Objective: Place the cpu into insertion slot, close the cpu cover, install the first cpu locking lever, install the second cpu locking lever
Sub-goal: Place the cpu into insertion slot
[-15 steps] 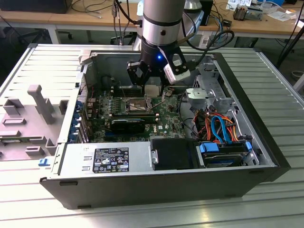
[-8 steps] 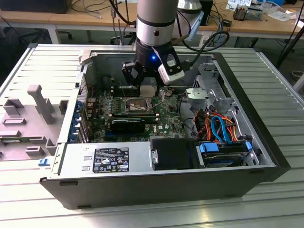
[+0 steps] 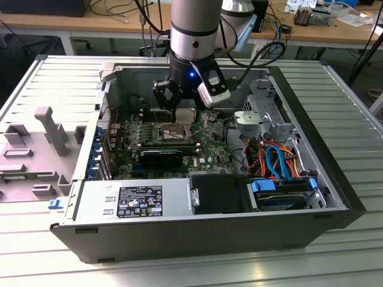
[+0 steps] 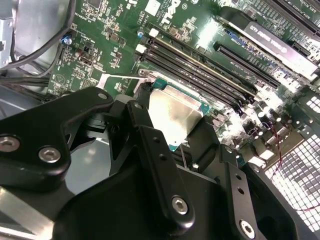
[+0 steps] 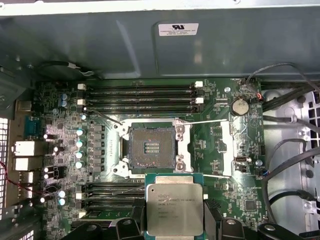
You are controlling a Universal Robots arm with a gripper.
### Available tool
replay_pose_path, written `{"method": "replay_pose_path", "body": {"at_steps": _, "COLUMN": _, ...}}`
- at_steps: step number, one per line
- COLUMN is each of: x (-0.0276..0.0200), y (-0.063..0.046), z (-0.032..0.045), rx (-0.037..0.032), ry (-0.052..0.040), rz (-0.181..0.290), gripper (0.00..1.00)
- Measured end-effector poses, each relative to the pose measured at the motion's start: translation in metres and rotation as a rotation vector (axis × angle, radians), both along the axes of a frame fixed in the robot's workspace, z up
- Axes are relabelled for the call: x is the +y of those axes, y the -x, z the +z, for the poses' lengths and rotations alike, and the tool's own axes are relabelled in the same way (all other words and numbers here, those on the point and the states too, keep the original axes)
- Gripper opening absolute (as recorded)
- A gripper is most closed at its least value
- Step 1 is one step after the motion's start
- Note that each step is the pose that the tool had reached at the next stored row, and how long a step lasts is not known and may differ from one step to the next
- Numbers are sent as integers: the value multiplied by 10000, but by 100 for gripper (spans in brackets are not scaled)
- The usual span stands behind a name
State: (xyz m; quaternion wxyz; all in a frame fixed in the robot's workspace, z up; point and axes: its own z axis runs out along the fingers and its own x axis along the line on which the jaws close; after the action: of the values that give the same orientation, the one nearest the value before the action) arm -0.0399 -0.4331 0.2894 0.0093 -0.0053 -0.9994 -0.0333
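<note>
My gripper [image 5: 174, 222] is shut on the cpu [image 5: 174, 205], a flat silver-grey square held level between two black fingers [image 5: 212, 220]. In the second wrist view the cpu [image 4: 175, 112] hangs above the green board between the fingers [image 4: 145, 125]. The insertion slot [image 5: 151, 147] lies bare with its dark contact field showing, just beyond the cpu's far edge. The cpu cover [image 5: 227, 150] is swung open to one side of the slot, and thin lever wires stick out near its corners. In the exterior view the gripper [image 3: 179, 110] hovers a little above the slot [image 3: 173, 133] inside the open case.
Long black memory slots [image 5: 142, 95] run on both sides of the socket. A black card [image 3: 161, 156] stands in front of it. The power supply [image 3: 134, 200], the drive bay with blue and orange cables [image 3: 281, 161] and the case walls [image 3: 335, 173] close in the board.
</note>
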Motion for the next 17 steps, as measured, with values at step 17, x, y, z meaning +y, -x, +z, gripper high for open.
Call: {"method": "replay_pose_path", "body": {"at_steps": 17, "x": 6, "y": 0, "z": -24, "rx": 1, "ry": 66, "rz": -487, "gripper": 55}}
